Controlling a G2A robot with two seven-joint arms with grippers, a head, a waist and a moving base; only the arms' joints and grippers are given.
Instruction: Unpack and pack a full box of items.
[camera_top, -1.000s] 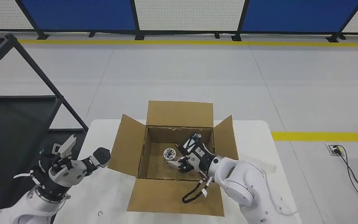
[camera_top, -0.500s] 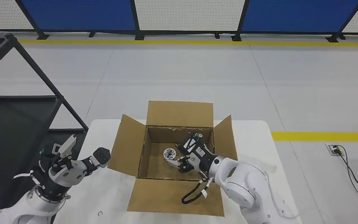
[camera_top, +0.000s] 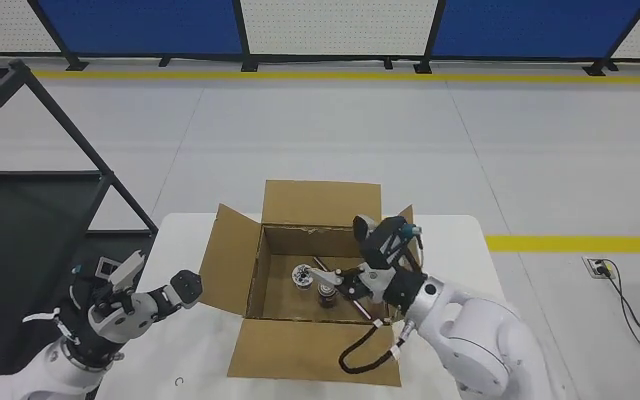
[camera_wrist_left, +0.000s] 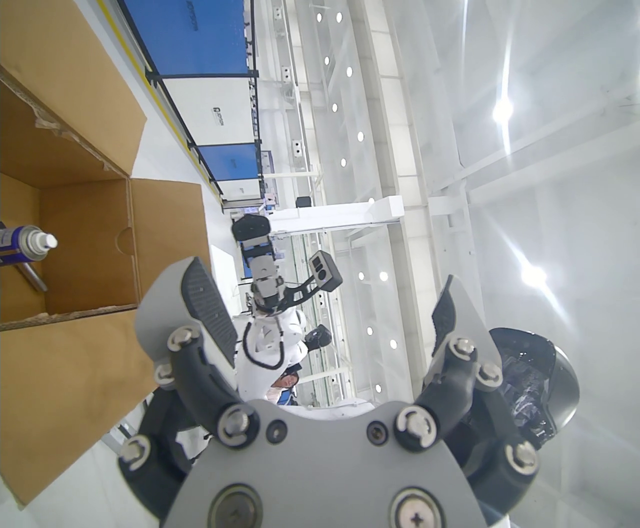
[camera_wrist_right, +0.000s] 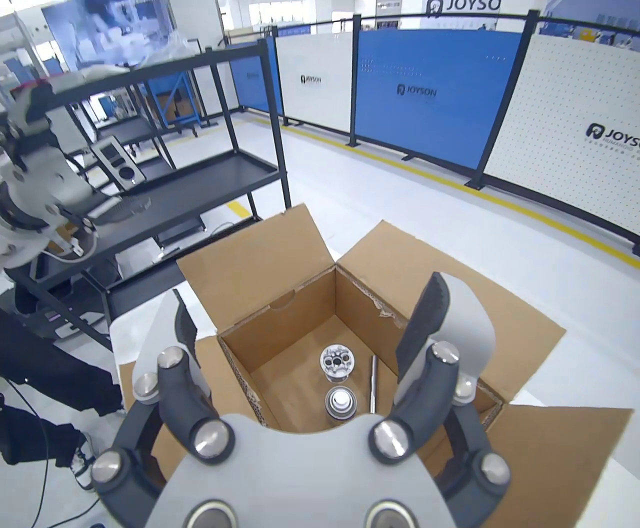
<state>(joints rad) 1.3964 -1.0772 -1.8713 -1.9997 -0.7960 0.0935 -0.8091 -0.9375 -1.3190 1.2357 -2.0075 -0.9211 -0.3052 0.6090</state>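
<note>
An open cardboard box (camera_top: 312, 352) stands in the middle of the white table. On its floor are a round metal part with holes (camera_top: 302, 273), an upright spray can (camera_top: 327, 294) and a thin metal rod (camera_top: 337, 270). My right gripper (camera_top: 352, 277) hangs open above the box's right side with nothing in it. Its wrist view looks down on the round part (camera_wrist_right: 337, 361), the can (camera_wrist_right: 341, 402) and the rod (camera_wrist_right: 372, 382) between its open fingers (camera_wrist_right: 425, 320). My left gripper (camera_top: 185, 288) is open and empty, left of the box, tilted up towards the ceiling.
A black shelf rack (camera_top: 60, 200) stands off the table's left side, also seen as the rack (camera_wrist_right: 200, 180) past the box. The box flaps (camera_top: 225, 262) spread outward on all sides. Bare table (camera_top: 180, 345) lies by the left arm.
My right gripper has risen out of the box from beside the can and drawn back to the right, leaving the can standing. The left arm has shifted slightly.
</note>
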